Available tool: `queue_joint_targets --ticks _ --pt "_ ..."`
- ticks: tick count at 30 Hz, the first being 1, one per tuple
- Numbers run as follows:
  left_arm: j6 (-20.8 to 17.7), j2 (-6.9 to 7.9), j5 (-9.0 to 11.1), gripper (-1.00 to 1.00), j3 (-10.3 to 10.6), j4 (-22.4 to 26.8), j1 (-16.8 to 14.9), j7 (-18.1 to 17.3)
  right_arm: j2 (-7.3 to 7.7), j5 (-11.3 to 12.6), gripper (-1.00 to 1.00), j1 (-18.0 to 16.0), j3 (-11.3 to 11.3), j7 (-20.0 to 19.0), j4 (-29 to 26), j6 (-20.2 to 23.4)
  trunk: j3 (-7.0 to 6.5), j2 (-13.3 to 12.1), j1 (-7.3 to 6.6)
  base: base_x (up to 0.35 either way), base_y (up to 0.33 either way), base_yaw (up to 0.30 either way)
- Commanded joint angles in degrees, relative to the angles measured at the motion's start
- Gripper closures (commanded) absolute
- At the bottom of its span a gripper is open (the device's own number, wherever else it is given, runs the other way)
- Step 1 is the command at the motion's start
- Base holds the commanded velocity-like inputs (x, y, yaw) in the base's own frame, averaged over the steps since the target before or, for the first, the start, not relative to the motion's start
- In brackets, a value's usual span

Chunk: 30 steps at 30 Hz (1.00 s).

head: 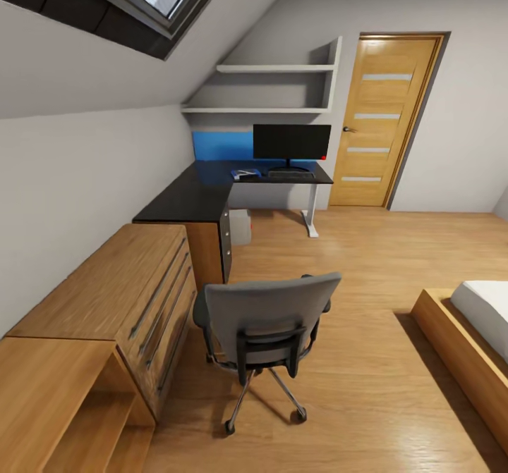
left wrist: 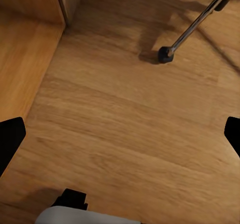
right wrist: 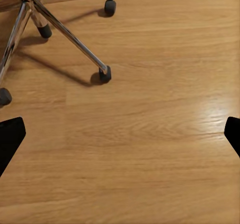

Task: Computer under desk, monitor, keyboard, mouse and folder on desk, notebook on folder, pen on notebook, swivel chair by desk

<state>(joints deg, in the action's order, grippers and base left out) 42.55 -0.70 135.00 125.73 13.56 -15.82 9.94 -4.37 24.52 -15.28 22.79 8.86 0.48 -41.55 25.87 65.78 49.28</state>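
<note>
The swivel chair is standing on the wood floor beside the dresser, well apart from the desk, probably because it has yet to be rolled over. The monitor, keyboard and folder are sitting on the desk, the computer beneath. Both the left gripper and right gripper are hanging wide apart, holding nothing, over the floor.

swivel chair before desk, monitor on desk
</note>
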Motion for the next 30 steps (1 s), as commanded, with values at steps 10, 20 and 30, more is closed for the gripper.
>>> queue_joint_targets --ticks 10,20,30 --pt "0.3 0.0 0.0 -1.0 0.4 0.1 -0.1 0.7 -0.02 0.2 -1.0 -0.1 0.5 0.4 0.1 -0.1 1.86 4.1 2.2 0.0 0.0 0.0" --pt "0.3 -0.34 0.0 -1.0 0.3 0.1 -0.1 1.1 -0.02 0.1 -1.0 0.0 0.5 0.4 0.1 -0.1 3.66 8.1 4.4 0.0 0.0 0.0" --pt "0.3 -0.44 0.0 -1.0 0.3 0.1 -0.1 1.1 -0.02 0.1 -1.0 -0.1 0.5 0.4 0.0 -0.1 5.45 12.1 6.6 0.0 0.0 0.0"
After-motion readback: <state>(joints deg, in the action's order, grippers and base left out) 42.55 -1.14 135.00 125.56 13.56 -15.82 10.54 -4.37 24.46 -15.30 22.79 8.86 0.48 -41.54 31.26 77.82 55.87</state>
